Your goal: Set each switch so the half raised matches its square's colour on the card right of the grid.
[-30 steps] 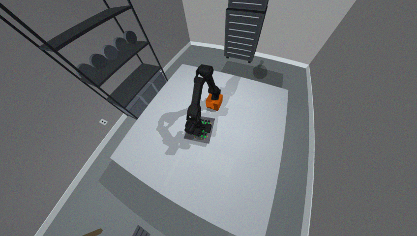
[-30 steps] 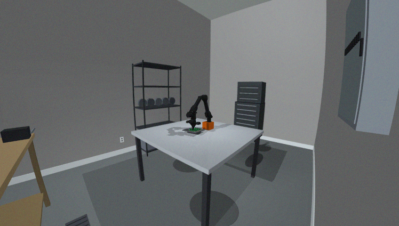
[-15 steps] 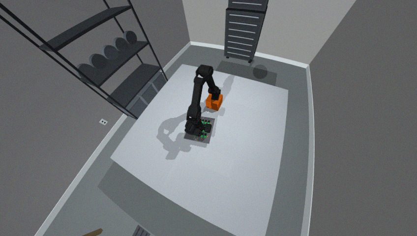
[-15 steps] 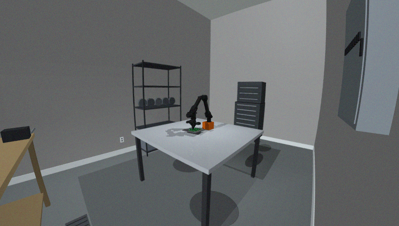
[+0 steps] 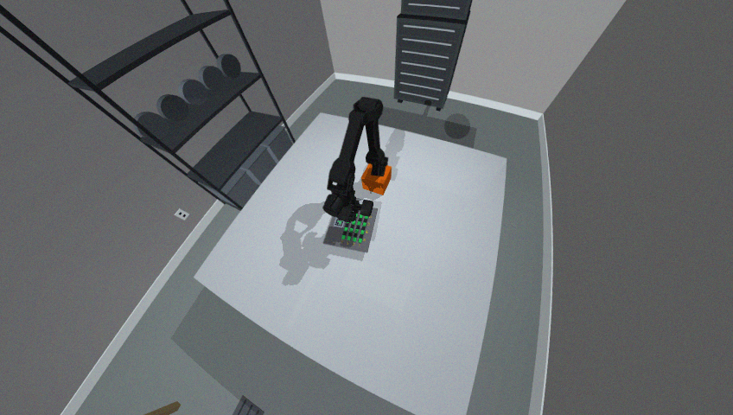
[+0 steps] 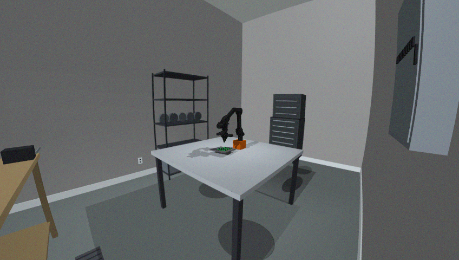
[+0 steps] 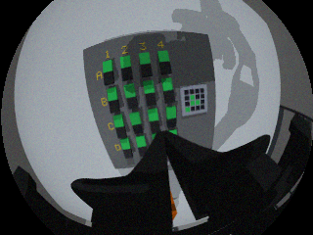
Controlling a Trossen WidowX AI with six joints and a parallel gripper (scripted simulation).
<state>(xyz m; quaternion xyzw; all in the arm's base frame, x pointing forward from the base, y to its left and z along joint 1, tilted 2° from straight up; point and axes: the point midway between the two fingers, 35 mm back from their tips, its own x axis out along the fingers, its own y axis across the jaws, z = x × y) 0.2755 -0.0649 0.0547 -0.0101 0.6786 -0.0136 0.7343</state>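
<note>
The dark grey panel (image 7: 196,59) (image 5: 333,239) carries a grid of two-tone switches, lettered A to D and numbered 1 to 4. Each has a green far half and a dark near half; which halves are raised is hard to tell. The small card (image 7: 195,100) (image 5: 338,223) sits on the panel beside column 4. Its green squares look like B2, C2, C3 and D1; the others are dark. My gripper (image 7: 162,135) (image 6: 224,141) is shut and empty, its tips above the panel. In the wrist view the fingers hide parts of row D, mainly D3 and D4.
The arm's orange base block (image 5: 376,180) (image 6: 239,144) stands on the white table (image 5: 426,246) (image 6: 244,170) beside the panel's near edge. The arm's shadow falls across the table beside the panel. A shelf rack (image 6: 180,99) and a drawer cabinet (image 6: 286,131) stand beyond the table.
</note>
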